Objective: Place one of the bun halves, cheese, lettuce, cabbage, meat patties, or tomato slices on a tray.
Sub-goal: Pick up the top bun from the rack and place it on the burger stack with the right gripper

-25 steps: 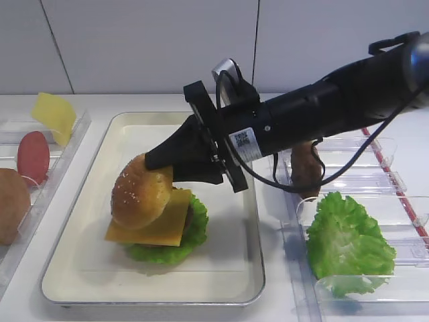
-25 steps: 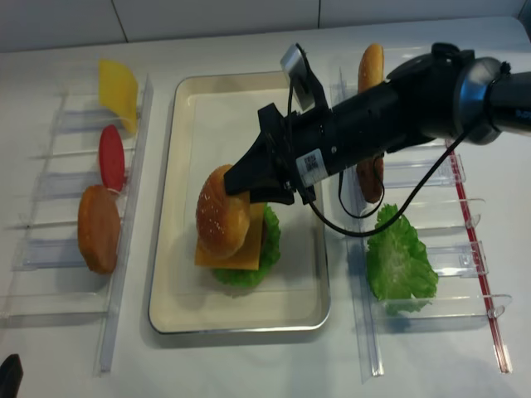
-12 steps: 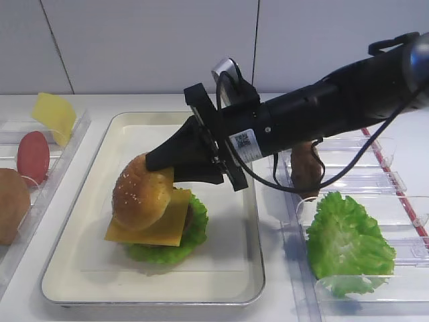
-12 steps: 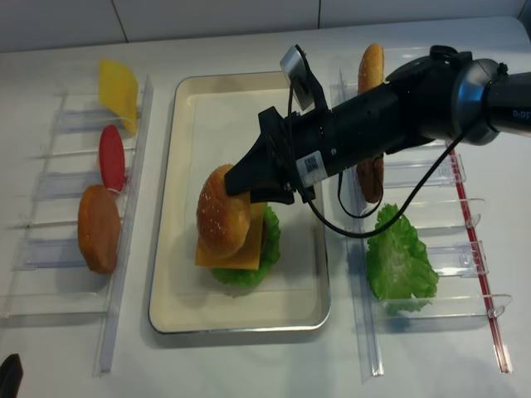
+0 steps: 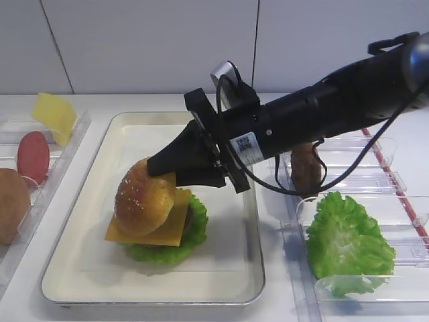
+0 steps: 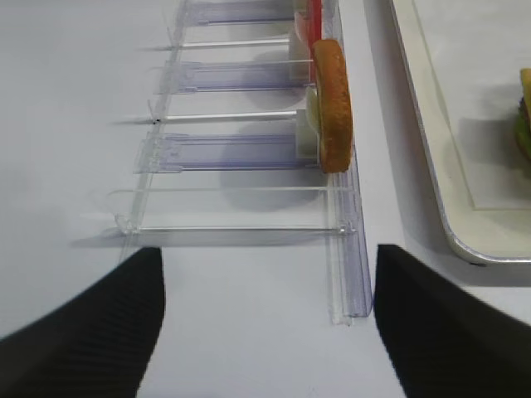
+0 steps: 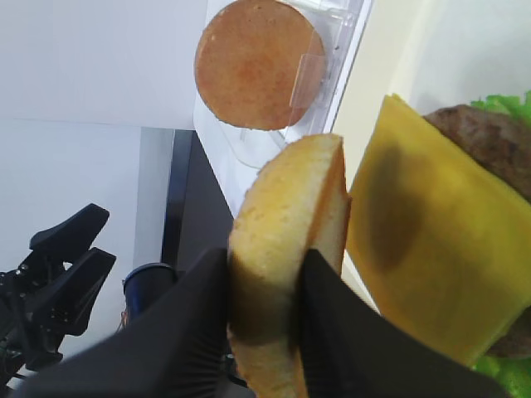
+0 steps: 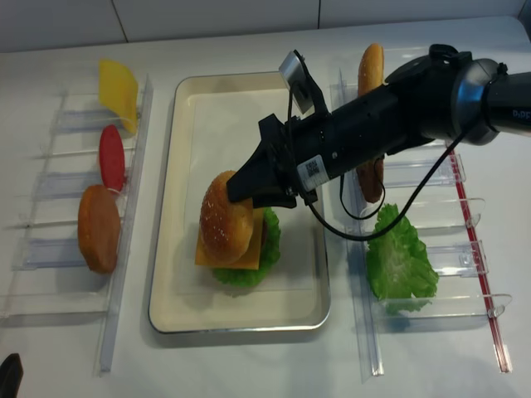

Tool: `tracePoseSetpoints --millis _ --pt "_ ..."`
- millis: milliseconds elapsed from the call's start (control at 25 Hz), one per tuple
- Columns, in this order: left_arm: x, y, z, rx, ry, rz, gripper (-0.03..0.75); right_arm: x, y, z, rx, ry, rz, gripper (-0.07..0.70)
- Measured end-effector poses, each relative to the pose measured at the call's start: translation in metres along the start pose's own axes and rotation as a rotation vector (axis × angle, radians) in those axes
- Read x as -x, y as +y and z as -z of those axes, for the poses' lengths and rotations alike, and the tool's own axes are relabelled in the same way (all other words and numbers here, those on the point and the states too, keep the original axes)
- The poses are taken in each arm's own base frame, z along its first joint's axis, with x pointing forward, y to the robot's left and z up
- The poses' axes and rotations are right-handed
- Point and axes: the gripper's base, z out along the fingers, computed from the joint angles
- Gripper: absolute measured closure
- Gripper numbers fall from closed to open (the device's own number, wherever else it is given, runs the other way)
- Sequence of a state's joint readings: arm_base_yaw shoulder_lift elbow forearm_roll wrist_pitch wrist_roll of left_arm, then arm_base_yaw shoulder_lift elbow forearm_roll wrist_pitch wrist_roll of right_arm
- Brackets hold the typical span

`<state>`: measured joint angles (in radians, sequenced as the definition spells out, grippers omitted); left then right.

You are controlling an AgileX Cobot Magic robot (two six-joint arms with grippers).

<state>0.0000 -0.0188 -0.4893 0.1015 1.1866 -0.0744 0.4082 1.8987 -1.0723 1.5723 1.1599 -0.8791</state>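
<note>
Right gripper [image 5: 161, 176] pinching the sesame bun half [image 5: 144, 203] by its upper right edge, fingers [image 7: 195, 319] pressed against crust and cut face. Bun hanging tilted, dome turned left, lower edge at or just above the cheese [image 5: 151, 227], over patty and lettuce [image 5: 193, 231] on the tray [image 5: 228, 282]. Needs tipping flat, cut face down, then settling toward the stack's middle, by my reading. Left gripper [image 6: 265, 332] well apart beside the left rack [image 6: 249, 153], fingers spread, holding nothing.

Front view and overhead view share tray [image 5: 87, 265], wrist cameras close
</note>
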Motion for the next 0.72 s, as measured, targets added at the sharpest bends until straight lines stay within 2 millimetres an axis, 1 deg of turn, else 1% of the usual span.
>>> tracePoseSetpoints --millis 400,600,720 --pt "0.000 0.000 0.000 0.000 0.000 0.000 0.206 0.001 -0.002 0.000 -0.010 -0.007 -0.002 0.405" --pt "0.000 0.000 0.000 0.000 0.000 0.000 0.207 0.001 -0.013 -0.004 -0.006 -0.001 -0.040 0.405" --pt "0.000 0.000 0.000 0.000 0.000 0.000 0.206 0.002 -0.016 -0.006 0.003 -0.001 -0.055 0.405"
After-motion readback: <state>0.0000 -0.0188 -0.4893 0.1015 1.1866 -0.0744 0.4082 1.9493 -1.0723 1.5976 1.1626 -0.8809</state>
